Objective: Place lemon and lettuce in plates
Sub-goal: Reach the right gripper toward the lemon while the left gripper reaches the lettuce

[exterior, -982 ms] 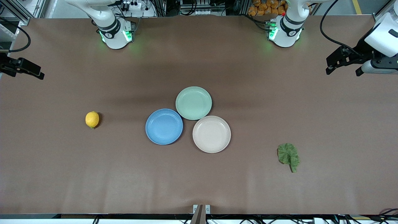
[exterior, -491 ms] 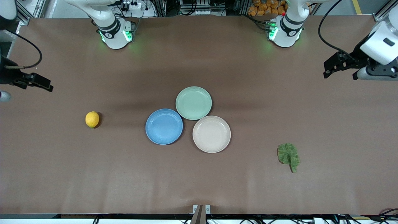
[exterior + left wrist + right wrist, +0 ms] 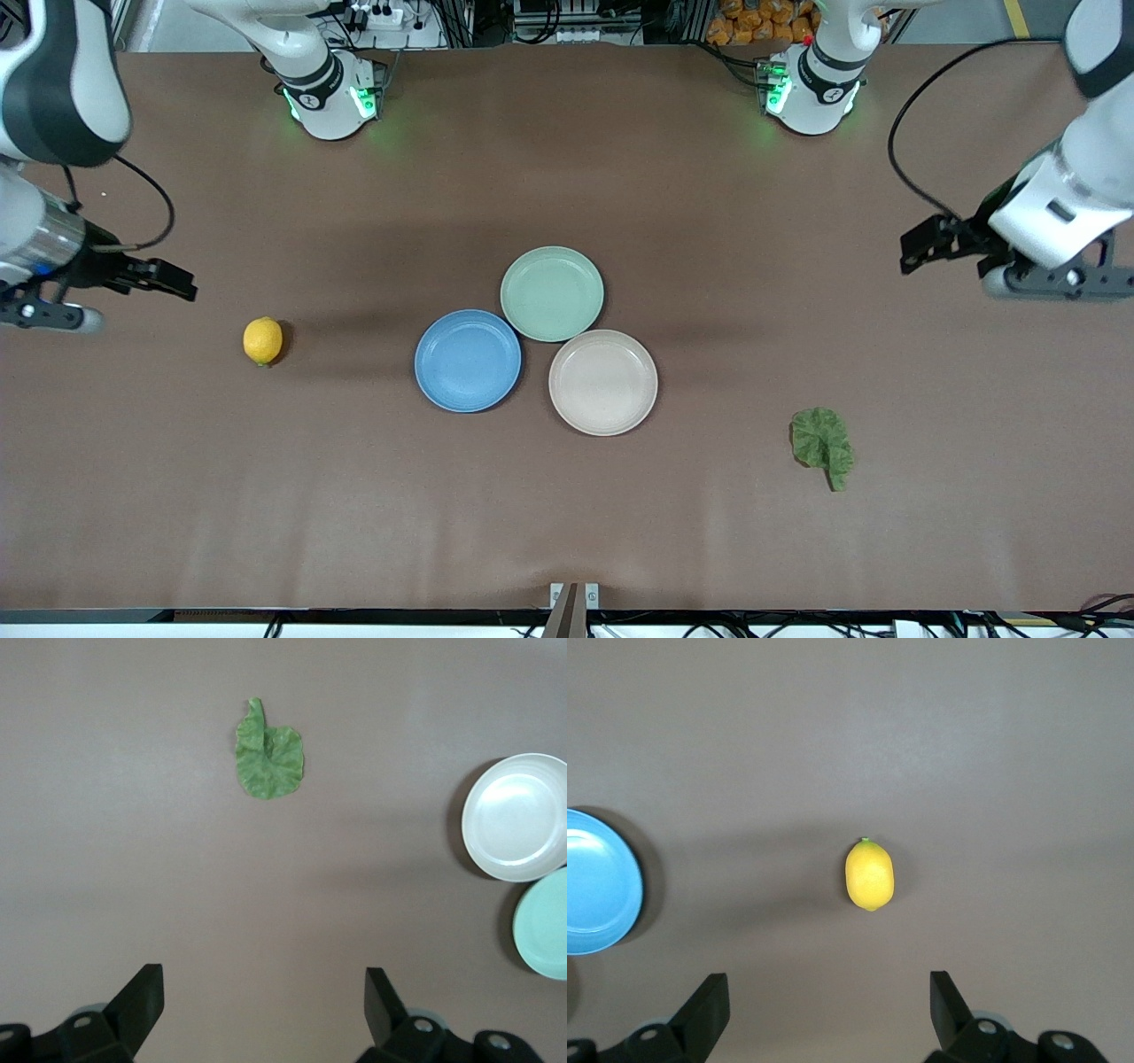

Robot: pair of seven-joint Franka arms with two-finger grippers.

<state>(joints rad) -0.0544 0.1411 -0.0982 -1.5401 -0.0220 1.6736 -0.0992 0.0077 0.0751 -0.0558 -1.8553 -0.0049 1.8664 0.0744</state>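
Note:
The yellow lemon (image 3: pixel 263 340) (image 3: pixel 869 874) lies on the brown table toward the right arm's end. The crinkled green lettuce (image 3: pixel 823 443) (image 3: pixel 268 757) lies flat toward the left arm's end. A blue plate (image 3: pixel 468 361) (image 3: pixel 594 881) and a beige plate (image 3: pixel 602 382) (image 3: pixel 518 818) sit side by side mid-table, both bare. My right gripper (image 3: pixel 177 282) (image 3: pixel 828 983) hangs open over bare table beside the lemon, holding nothing. My left gripper (image 3: pixel 914 246) (image 3: pixel 263 979) hangs open over bare table at its own end, well apart from the lettuce.
A pale green plate (image 3: pixel 551 293) (image 3: pixel 545 926) touches both other plates, farther from the front camera than they are. Brown table surface stretches between the plates and each item. The arm bases stand along the table's back edge.
Both arms have swung in over the table. The right gripper has come closer to the lemon, and the left gripper has come inward toward the lettuce's side. Nothing on the table has moved.

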